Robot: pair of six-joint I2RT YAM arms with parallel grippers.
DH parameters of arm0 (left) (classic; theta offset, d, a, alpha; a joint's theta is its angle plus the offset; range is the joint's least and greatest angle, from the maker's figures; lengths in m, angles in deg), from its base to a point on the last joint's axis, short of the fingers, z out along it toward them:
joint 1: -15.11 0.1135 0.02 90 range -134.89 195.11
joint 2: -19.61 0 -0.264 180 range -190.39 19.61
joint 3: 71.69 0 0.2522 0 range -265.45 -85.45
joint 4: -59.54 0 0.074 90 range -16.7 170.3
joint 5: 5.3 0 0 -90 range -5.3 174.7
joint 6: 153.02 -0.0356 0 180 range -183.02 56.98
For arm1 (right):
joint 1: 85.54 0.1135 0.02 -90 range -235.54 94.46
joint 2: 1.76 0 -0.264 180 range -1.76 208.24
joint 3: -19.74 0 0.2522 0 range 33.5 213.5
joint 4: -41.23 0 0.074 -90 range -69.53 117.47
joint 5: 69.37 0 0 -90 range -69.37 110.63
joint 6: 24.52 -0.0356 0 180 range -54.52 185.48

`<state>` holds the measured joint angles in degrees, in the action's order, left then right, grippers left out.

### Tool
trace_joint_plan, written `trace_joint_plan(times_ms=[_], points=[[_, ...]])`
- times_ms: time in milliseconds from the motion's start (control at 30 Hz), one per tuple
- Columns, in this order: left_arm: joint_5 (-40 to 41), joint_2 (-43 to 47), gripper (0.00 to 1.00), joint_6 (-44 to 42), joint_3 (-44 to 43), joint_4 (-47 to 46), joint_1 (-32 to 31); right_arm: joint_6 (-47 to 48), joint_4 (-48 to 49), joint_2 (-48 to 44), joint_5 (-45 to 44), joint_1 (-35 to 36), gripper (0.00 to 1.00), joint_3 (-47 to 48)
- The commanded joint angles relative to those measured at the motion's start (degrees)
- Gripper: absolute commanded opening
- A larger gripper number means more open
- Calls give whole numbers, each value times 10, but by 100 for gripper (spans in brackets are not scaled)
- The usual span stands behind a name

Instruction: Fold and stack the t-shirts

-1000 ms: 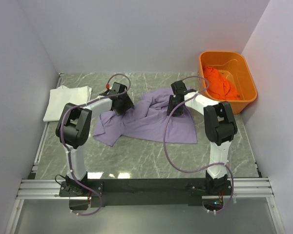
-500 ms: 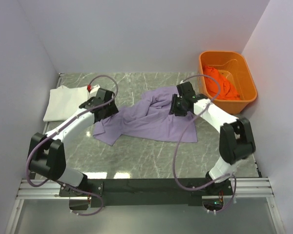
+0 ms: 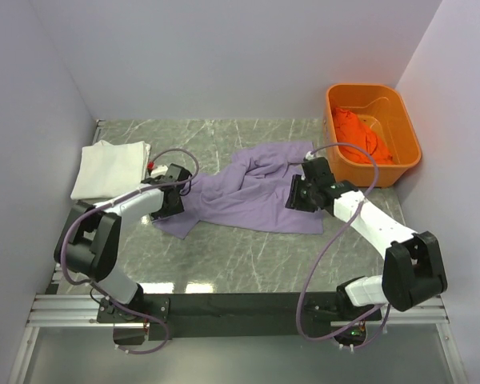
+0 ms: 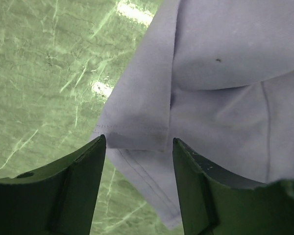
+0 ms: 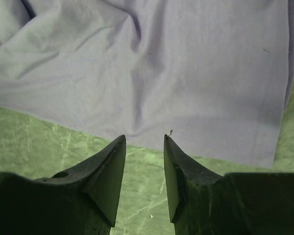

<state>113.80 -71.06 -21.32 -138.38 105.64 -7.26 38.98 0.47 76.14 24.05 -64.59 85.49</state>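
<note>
Bench (image 3: 248, 256): green-grey marble top, and everything sits on it; both arms reach out over it from the near edge

Lavender t-shirt (image 3: 248, 196): here's the big one, spread rumpled across the middle of the bench; the far part is bunched into folds, the near-right part lies flatter; a sleeve sticks out at the near-left corner

Orange tub (image 3: 380, 172): far-right corner of the bench, right beside the lavender cloth

White t-shirt (image 3: 108, 168): folded into a neat rectangle at the far-left; it lies alone near the left edge of the bench

Orange t-shirt (image 3: 356, 136): crumpled in a heap inside the tub, towards its left side

Left gripper (image 3: 174, 204): down low at the shirt's left sleeve; in the wrist view the fingers stand well apart (image 4: 138, 142) with the sleeve hem lying between them; the cloth (image 4: 225, 73) is not pinched, nothing is held

Right gripper (image 3: 298, 196): over the shirt's right side, near its edge; the wrist view shows the fingers parted (image 5: 144, 138), tips just short of the shirt's edge (image 5: 161, 63); bare marble between them, nothing gripped
</note>
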Motion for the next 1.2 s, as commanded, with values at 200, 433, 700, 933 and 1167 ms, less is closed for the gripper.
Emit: trace_joint_plan(times_ms=[200,433,700,933,1167], points=[[26,-30,57,-15,-23,-1,-3,8,19,-41,-14,-14,44,-39],[57,-30,51,-11,-24,23,-2,11,24,-51,-15,-26,44,-49],[87,-34,49,-18,-33,41,4,13,27,-52,-10,-31,43,-57],[18,-22,48,-30,-32,11,2,13,28,-52,-10,-36,43,-60],[-12,-31,46,-35,-34,2,2,13,28,-52,-9,-38,43,-61]])
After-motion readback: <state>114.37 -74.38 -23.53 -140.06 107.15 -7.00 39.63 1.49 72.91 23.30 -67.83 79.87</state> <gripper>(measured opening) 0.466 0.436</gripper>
